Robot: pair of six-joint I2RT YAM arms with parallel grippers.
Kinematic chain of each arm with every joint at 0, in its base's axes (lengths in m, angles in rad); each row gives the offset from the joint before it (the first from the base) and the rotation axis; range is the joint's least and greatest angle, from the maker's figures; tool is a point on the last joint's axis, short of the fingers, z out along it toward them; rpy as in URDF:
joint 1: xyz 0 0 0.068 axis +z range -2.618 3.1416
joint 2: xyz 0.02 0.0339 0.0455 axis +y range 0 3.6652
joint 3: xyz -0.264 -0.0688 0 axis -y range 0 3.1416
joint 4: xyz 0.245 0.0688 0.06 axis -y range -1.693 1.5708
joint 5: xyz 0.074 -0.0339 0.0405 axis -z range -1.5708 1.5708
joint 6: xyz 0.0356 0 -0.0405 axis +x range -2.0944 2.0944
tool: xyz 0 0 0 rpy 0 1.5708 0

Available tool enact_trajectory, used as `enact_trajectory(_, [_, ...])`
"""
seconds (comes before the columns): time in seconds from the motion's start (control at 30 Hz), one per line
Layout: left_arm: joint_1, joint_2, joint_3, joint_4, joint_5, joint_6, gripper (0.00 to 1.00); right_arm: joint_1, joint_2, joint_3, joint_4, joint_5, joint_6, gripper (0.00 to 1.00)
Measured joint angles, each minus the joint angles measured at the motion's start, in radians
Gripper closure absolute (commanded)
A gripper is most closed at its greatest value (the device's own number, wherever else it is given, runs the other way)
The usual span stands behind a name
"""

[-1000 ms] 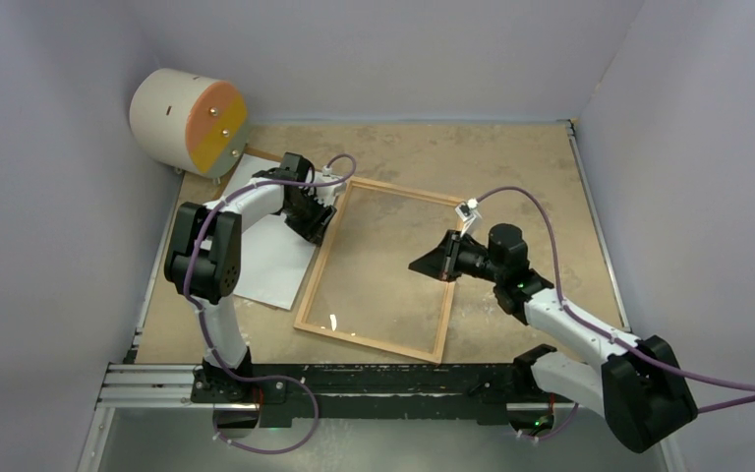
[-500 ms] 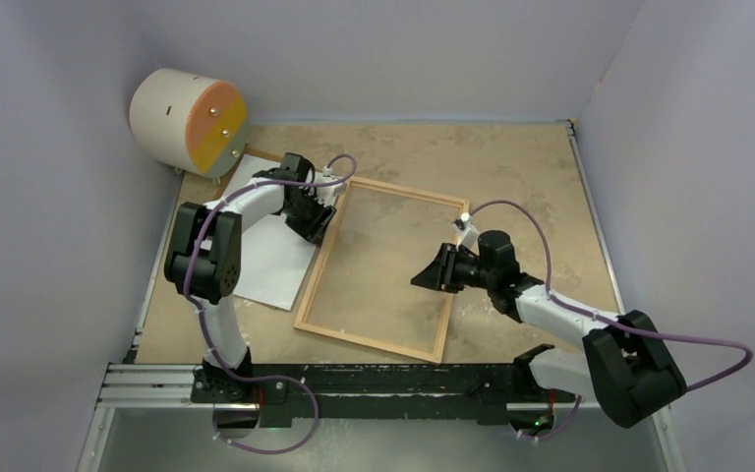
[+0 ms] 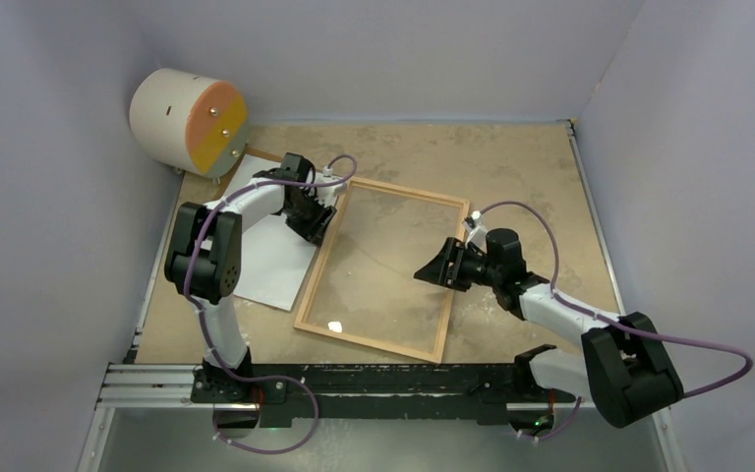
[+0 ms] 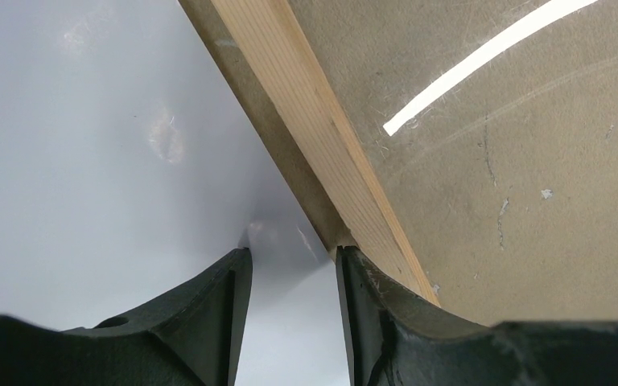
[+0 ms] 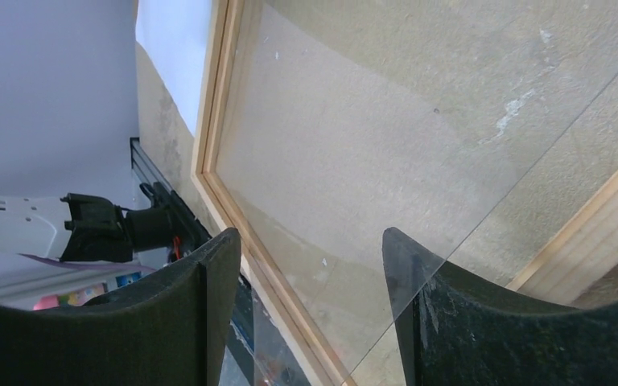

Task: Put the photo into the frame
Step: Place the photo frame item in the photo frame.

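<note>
Sprung wide since a second ago, grasping nothing, by the right rail: right gripper [image 3: 423, 269]. Flat on the worktop [image 3: 521, 167] with free room beyond far and right edges: the frame [image 3: 369, 341]. White-side-up just beside its left rail: the photo [image 3: 265, 261]. Poised over that seam, jaws part-spread, nothing visibly pinched: left gripper [image 3: 315, 231].

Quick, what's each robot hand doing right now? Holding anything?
Left gripper: open, one finger over the photo, one against the frame; no grip visible.
Right gripper: open around the pane's edge, holding nothing.
</note>
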Motion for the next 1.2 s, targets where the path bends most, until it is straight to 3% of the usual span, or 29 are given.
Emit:
enact_trajectory(0.3, [-0.001,0.0,0.001,-0.005,0.0,0.008,0.56,-0.038,0.036,0.003,0.007,-0.004,-0.007,0.36])
enact_trajectory(0.53, [-0.001,0.0,0.001,-0.008,0.002,0.024,0.56,-0.043,0.118,0.023,-0.004,0.002,-0.04,0.52])
enact_trajectory(1.0, [-0.002,0.004,0.001,-0.01,0.011,0.048,0.57,-0.044,0.177,0.056,0.011,0.063,-0.092,0.47])
enact_trajectory(1.2, [-0.002,0.004,0.001,-0.009,0.012,0.049,0.57,-0.042,0.172,0.089,-0.03,0.106,-0.115,0.4])
